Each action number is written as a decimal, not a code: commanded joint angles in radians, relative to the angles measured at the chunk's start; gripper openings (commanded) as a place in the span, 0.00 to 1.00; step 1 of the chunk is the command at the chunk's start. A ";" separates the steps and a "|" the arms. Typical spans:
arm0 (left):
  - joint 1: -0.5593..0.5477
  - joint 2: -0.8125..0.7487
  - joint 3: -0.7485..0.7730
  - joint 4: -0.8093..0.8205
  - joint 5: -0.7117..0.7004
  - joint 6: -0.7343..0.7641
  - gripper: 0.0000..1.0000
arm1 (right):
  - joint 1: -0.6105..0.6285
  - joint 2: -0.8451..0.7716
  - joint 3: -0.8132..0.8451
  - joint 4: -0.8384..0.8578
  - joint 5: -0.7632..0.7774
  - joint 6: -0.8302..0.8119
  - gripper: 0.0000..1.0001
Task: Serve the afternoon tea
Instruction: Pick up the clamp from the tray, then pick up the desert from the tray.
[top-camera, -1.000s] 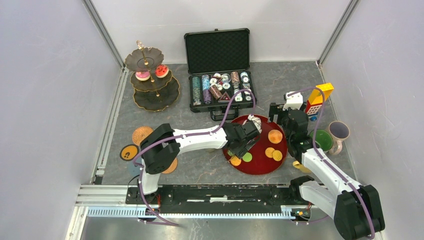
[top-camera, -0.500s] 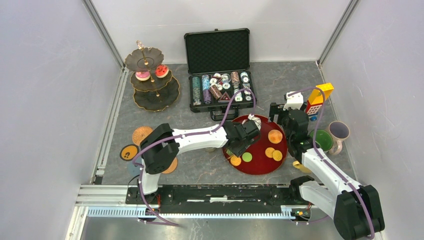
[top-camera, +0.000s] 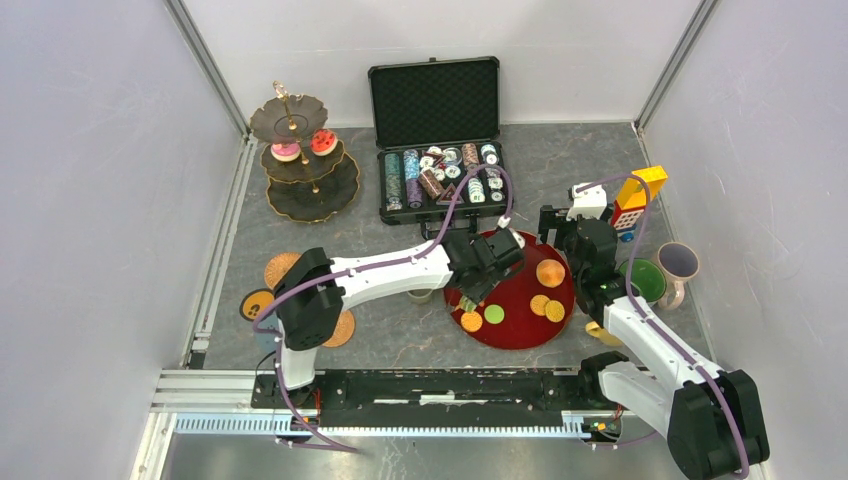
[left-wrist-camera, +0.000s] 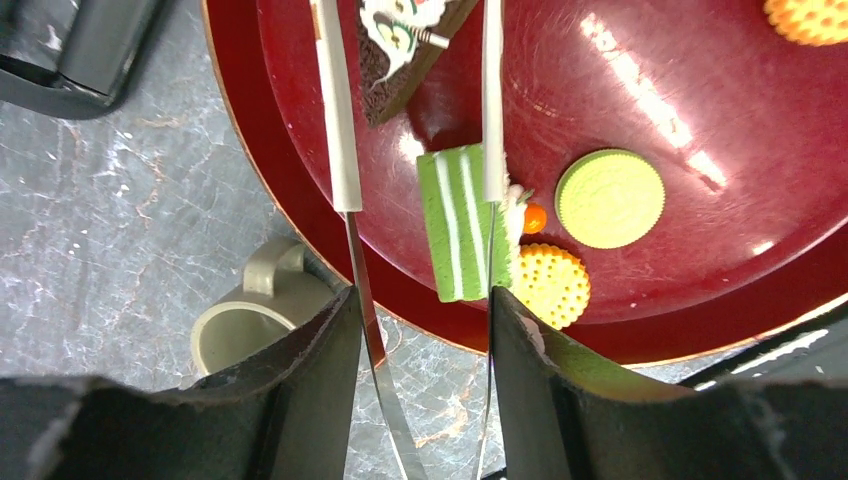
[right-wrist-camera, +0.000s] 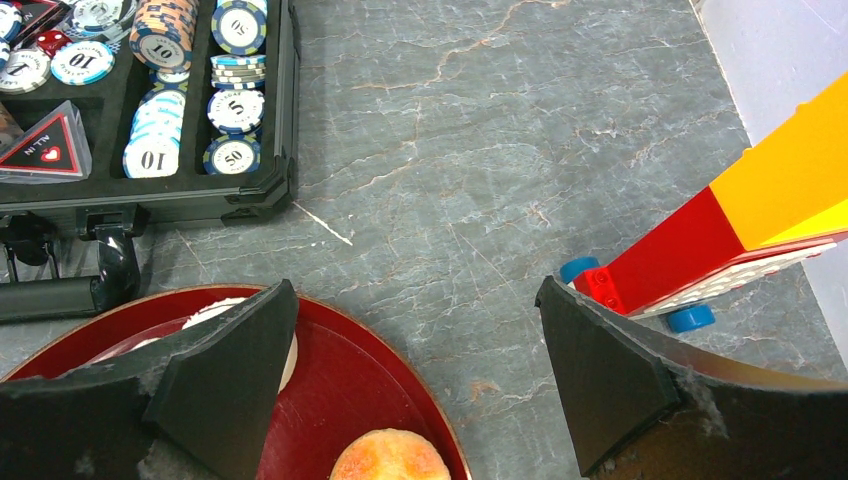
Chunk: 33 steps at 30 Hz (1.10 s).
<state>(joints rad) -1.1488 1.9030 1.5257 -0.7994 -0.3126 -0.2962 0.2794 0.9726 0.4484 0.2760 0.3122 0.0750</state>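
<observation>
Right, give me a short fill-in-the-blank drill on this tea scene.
The green striped cake slice lies on the round ___ plate.
The poker chips fill the open ___ case.
The pink frosted donut sits on the dark scalloped stand's ___ tier.
Missing words: red; black; middle.

Tiered stand (top-camera: 300, 205): one
Sweets on the stand: two, a pink sweet (top-camera: 285, 151) and a red sweet (top-camera: 323, 141)
Red plate (top-camera: 515, 332): one
Orange rounds (top-camera: 550, 272) on the plate: four
Green round (left-wrist-camera: 610, 198): one
Cake slices: two, a green striped slice (left-wrist-camera: 455, 225) and a brown slice (left-wrist-camera: 395, 65)
Mugs: three clear to see, a green mug (top-camera: 645, 282), a pale mug (top-camera: 680, 260) and an olive mug (left-wrist-camera: 240, 330)
Round mats (top-camera: 283, 268) on the tabletop (top-camera: 560, 160): three clear to see
Chip case (top-camera: 440, 105): one
Block tower (top-camera: 635, 200): one
</observation>
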 joint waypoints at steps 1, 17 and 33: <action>-0.006 0.006 0.123 -0.073 -0.044 0.005 0.53 | -0.005 -0.002 0.013 0.036 -0.011 0.010 0.98; 0.029 0.153 0.315 -0.140 -0.028 0.052 0.57 | -0.009 -0.006 0.013 0.036 -0.007 0.008 0.98; 0.043 0.160 0.317 -0.095 0.013 0.088 0.48 | -0.010 -0.024 0.015 0.033 -0.046 0.005 0.98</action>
<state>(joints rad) -1.1126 2.0640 1.7935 -0.9321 -0.2890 -0.2562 0.2729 0.9714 0.4484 0.2752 0.2878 0.0814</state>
